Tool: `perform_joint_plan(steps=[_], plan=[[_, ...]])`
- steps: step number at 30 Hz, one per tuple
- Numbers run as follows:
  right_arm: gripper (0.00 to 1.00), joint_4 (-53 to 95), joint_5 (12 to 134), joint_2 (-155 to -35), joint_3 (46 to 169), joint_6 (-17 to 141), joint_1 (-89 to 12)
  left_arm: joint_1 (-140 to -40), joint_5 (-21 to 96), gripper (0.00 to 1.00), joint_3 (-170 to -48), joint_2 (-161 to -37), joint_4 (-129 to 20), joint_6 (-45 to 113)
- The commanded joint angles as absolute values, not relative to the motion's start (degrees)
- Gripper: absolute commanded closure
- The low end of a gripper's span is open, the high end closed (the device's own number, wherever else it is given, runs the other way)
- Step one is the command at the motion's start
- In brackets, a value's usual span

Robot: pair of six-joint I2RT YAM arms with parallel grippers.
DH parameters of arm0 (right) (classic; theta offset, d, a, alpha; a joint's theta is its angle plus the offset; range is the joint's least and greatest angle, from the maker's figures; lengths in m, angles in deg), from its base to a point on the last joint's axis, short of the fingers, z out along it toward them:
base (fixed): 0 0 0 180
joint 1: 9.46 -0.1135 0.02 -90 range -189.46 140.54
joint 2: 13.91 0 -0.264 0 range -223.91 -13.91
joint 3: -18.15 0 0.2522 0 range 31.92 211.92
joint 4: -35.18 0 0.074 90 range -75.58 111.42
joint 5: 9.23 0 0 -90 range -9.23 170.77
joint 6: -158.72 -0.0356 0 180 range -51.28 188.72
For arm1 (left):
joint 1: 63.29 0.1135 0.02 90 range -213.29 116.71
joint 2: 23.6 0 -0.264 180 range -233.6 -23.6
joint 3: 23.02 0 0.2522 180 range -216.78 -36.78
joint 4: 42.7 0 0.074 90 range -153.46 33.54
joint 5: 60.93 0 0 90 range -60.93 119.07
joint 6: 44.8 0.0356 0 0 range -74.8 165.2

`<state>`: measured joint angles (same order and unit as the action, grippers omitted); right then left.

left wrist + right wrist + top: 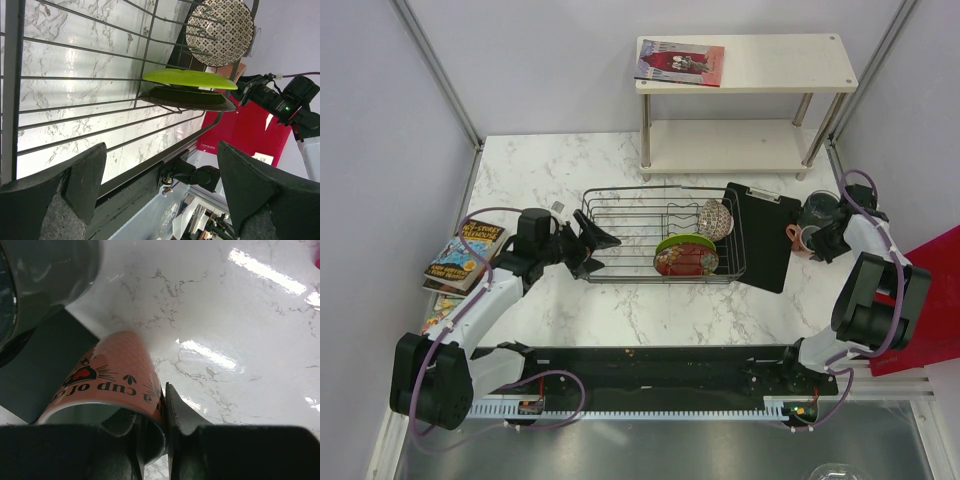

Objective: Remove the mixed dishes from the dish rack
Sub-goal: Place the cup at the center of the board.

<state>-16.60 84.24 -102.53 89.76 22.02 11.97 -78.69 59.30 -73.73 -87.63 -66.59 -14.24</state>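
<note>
Small pink cup (pixel 110 375) has its rim pinched by right pincer (pixel 152 410).

We read "a cup of", upside down in black, on the pink cup (pixel 110 385); the books (pixel 465 255) at the tabletop's left edge are too small to read in full.

Dark wire dish rack (pixel 145 65) holds lime-green round plate (pixel 190 79) beside a dark dish (pixel 185 97), perhaps red; grey-beige patterned bowl (pixel 220 32) beyond.
</note>
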Motion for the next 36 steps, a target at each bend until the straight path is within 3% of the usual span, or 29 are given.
perform_joint_plan(steps=[1,8,12,18,36], plan=[[0.86,-17.34,86.57,-103.38,92.56,23.1,12.16,-78.85,60.27,0.03,-71.85,-87.94,-68.5,-12.72],[0.86,-19.19,88.68,-103.82,94.4,24.16,12.52,-78.76,60.18,0.03,-71.67,-88.37,-68.5,-12.72],[0.66,-20.5,89.38,-104.52,95.81,24.86,12.43,-78.76,60.35,0.03,-71.76,-88.72,-68.5,-12.64],[0.52,-20.59,89.38,-105.05,96.16,25.3,12.43,-78.85,60.44,0.03,-71.85,-88.9,-68.5,-12.37],[0.48,-22.18,78.84,-92.4,98.72,21.7,8.74,-78.76,59.92,0.03,-71.94,-89.52,-68.77,-11.32]])
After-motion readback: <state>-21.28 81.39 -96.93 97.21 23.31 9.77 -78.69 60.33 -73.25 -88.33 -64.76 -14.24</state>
